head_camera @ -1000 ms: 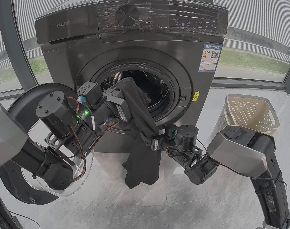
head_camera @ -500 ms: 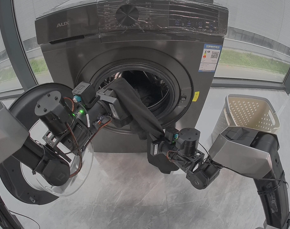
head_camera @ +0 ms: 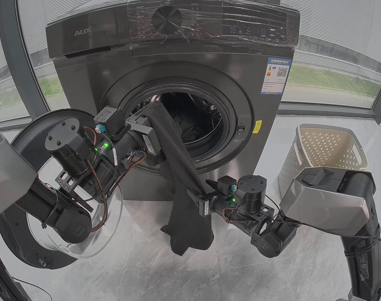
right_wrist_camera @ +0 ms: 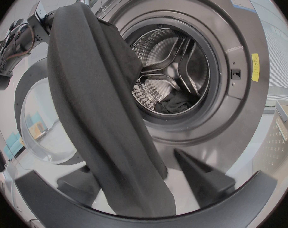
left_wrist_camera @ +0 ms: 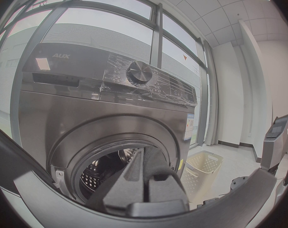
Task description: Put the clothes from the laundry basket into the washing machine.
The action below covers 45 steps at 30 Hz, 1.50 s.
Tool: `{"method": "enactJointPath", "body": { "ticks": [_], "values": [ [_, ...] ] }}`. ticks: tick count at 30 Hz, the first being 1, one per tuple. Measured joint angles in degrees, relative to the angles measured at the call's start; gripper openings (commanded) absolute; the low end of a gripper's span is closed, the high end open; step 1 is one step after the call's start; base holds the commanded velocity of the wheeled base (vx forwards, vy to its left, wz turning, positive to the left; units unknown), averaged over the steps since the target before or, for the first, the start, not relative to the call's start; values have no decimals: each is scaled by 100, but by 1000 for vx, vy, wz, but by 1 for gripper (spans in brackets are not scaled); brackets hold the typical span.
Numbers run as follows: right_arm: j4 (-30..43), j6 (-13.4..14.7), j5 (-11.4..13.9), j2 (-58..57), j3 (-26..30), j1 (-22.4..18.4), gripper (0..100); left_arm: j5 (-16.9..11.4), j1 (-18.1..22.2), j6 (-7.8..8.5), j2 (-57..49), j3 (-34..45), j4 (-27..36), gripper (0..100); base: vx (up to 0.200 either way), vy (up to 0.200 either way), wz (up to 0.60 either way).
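One garment is gripped by the closed left claw at the left rim of the washer mouth, the nearer claw to it. Its long axis is hung down before the washer, between the spread fingers of the right claw. A second garment is seen in the drum, and one basket right of the washer

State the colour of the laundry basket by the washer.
The perforated plastic laundry basket is cream; the head view shows it best.
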Motion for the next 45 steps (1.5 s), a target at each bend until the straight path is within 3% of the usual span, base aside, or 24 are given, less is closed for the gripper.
{"method": "enactJointPath", "body": {
  "ticks": [11,19,23,28,32,38,45],
  "values": [
    [-22,-68,134,-66,705,138,100,20,-102,5,-39,-124,132,0,0,0,0],
    [-577,-90,1152,-113,961,496,100,63,-107,5,-55,-212,251,0,0,0,0],
    [-635,-29,1368,-127,1087,834,100,118,-105,5,-30,-290,306,0,0,0,0],
    [-550,110,1403,-107,834,1100,100,134,-116,5,-13,-356,364,0,0,0,0],
    [-394,202,1390,6,272,1172,100,140,-121,6,-9,-383,383,0,0,0,0],
    [-128,380,1296,301,-660,1148,100,189,-124,13,-20,-389,400,0,0,0,0],
    [-57,425,1047,533,-979,857,100,215,-185,13,-48,-389,405,0,0,0,0]
  ]
}}
